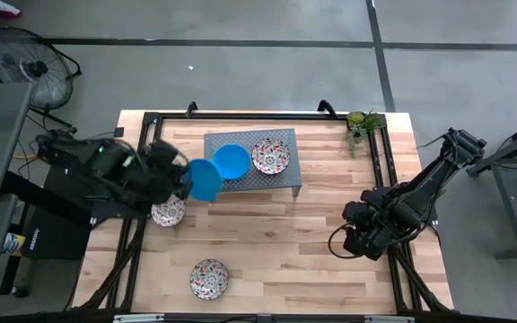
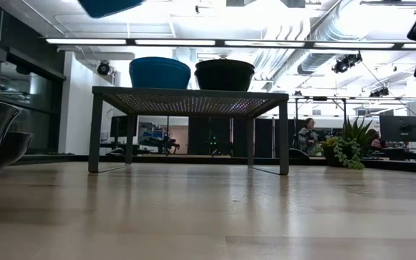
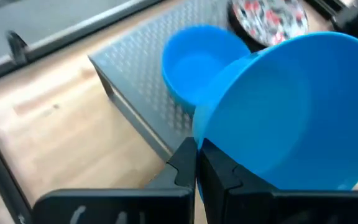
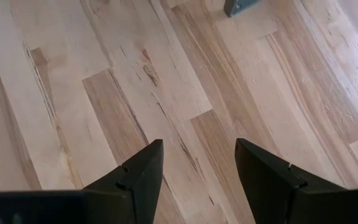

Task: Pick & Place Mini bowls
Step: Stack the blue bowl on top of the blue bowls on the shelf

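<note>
Left claw (image 1: 179, 182) pinches a blue bowl (image 1: 205, 178) beside the stand (image 1: 284, 173), which already carries one blue (image 1: 232, 161) and one patterned bowl (image 1: 269, 156); two patterned bowls (image 1: 209, 278) wait on the tabletop (image 1: 285, 242); right claw (image 4: 197, 163) idle, open.

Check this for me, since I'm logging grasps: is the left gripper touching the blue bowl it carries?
Touching. In the left wrist view the left gripper has its fingers closed on the rim of the blue bowl, with no gap visible.

Right gripper (image 4: 199, 165), fingers spread, above bare wooden table (image 4: 73, 81).
</note>
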